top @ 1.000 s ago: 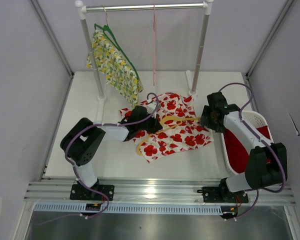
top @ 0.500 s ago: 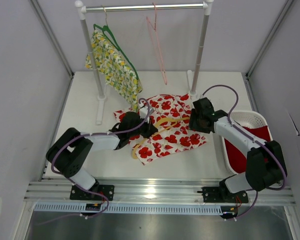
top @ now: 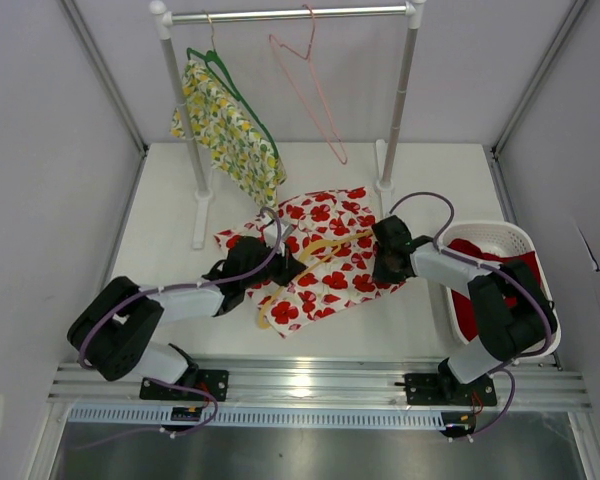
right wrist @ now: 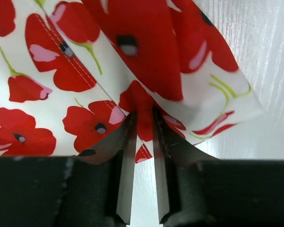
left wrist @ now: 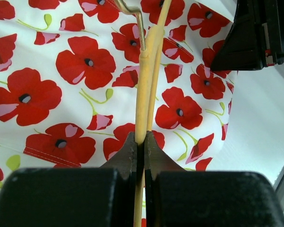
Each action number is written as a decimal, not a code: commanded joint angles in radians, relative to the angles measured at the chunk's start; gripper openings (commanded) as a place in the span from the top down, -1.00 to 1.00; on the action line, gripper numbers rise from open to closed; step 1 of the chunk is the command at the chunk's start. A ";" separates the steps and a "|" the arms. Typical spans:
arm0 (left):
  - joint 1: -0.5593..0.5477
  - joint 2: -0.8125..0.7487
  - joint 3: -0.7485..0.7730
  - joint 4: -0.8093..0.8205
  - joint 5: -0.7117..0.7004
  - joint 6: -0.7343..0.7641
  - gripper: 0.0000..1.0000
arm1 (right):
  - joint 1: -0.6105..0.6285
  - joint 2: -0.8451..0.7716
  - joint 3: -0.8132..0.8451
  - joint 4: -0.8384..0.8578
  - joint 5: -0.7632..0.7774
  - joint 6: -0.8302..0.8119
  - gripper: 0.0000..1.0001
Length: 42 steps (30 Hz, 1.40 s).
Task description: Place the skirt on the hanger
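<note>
Since 1 second ago the skirt (top: 332,282) has slid left and toward the near edge of the table (top: 170,215). It still lies flat and rumpled with the yellow hanger (left wrist: 144,85) on top of it. Both arms have reached further left, the right one also lower. The left gripper (left wrist: 141,140) stays pressed together on the hanger's yellow bar. The right gripper (right wrist: 143,124), then beside the white basket (top: 525,240), now pinches a fold at the skirt's right edge. The pink hanger (top: 310,85) on the rail (top: 290,14) has swung from edge-on to broadside. The white table sits between pale grey walls (top: 40,150). A lemon-print garment (top: 225,125) hangs on a green hanger (top: 205,58) at the rail's left end. The basket holds what looks like red cloth (top: 480,247).
</note>
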 commanded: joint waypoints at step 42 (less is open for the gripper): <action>0.013 0.172 0.162 -0.099 -0.005 0.041 1.00 | 0.851 0.178 0.119 0.237 0.326 -0.031 0.82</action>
